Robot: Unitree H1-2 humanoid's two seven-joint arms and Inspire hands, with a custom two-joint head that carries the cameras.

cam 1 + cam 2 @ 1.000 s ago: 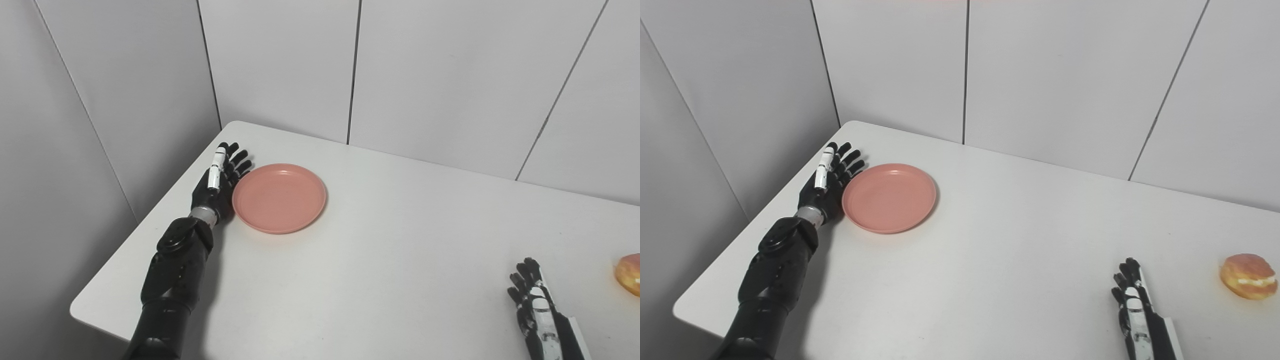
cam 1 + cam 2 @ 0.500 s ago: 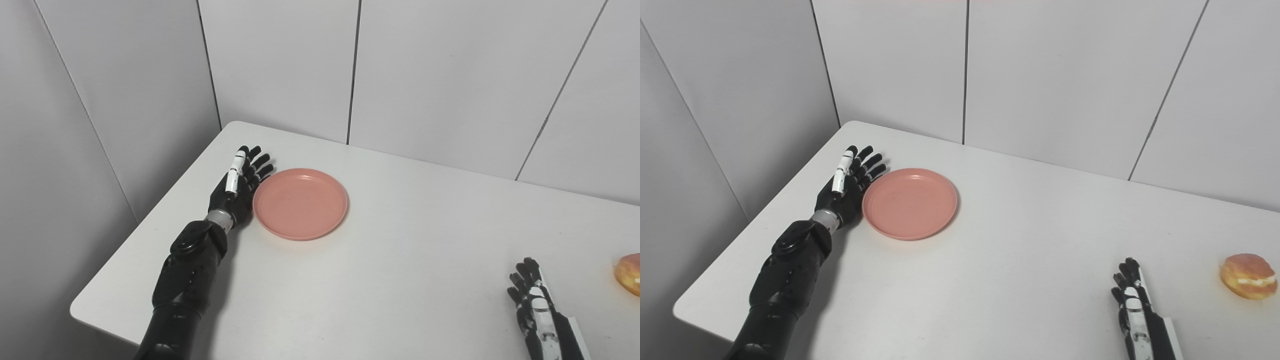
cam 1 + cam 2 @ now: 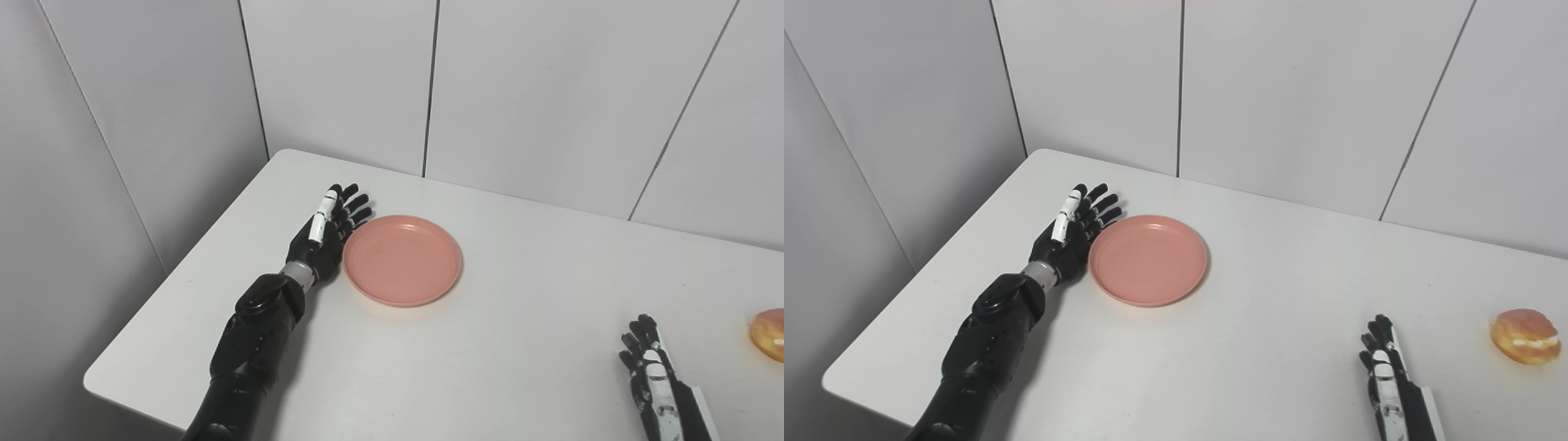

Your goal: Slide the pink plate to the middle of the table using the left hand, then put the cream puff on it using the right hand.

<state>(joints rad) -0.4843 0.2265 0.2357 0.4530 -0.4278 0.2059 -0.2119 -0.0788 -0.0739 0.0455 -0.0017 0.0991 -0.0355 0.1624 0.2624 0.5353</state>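
The left hand [image 3: 1070, 236] stands on edge on the white table [image 3: 1262, 343], fingers [image 3: 1102, 201] straight and spread, grasping nothing, its palm side pressed against the left rim of the pink plate [image 3: 1148, 259]. The plate lies flat and bare, left of the table's middle and nearer the far edge than the near one. The right hand [image 3: 1383, 373] rests near the near edge toward the right end, fingers extended and apart, released and holding nothing. The cream puff [image 3: 1526, 336] sits on the table beyond that hand, close to the right edge, well apart from the plate.
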